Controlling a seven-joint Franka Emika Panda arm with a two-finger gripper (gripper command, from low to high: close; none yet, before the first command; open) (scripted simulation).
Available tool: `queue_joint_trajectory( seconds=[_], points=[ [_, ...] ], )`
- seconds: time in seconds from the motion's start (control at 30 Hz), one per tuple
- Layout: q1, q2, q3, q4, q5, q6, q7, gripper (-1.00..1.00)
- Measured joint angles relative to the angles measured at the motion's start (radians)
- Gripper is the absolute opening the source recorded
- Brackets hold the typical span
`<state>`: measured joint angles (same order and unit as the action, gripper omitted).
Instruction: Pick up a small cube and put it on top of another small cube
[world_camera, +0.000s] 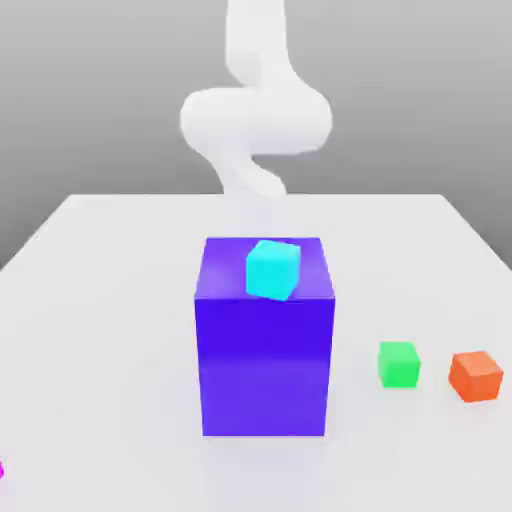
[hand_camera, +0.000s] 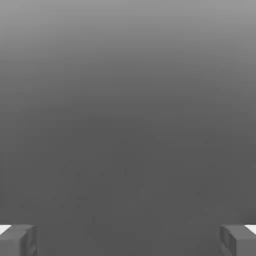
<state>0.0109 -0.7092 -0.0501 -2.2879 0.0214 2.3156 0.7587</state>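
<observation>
Now, a large purple block (world_camera: 265, 365) is standing mid-tabletop (world_camera: 100, 300), a cyan cube (world_camera: 272, 269) sitting tilted on top. At its four o'clock, a green cube (world_camera: 399, 364) and orange cube (world_camera: 475, 376) are resting. Gripper (hand_camera: 128, 240) fingers (hand_camera: 17, 240) are standing wide apart, gripping nothing.

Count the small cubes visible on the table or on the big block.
4: cyan cube atop the blue block; green cube and orange cube at the exterior view's right; magenta cube partly in view at its lower left edge. Others may be hidden.

A small cube (world_camera: 272, 269) sat on top of a large block (world_camera: 265, 360) at the middle of the table (world_camera: 100, 300). Two more small cubes (world_camera: 399, 364) (world_camera: 475, 376) lay side by side on the table toward the exterior view's right, apart from the block. The arm (world_camera: 256, 110) rose behind the block.
</observation>
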Motion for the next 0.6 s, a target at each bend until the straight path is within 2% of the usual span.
queue_joint_trajectory(
  seconds=[0.37, 0.6],
  points=[
    [0.023, 0.401, -0.215, 0.053, 0.139, 0.070, -0.216, 0.00],
    [-0.019, 0.659, -0.303, 0.088, 0.255, 0.110, -0.371, 0.00]
  ],
)
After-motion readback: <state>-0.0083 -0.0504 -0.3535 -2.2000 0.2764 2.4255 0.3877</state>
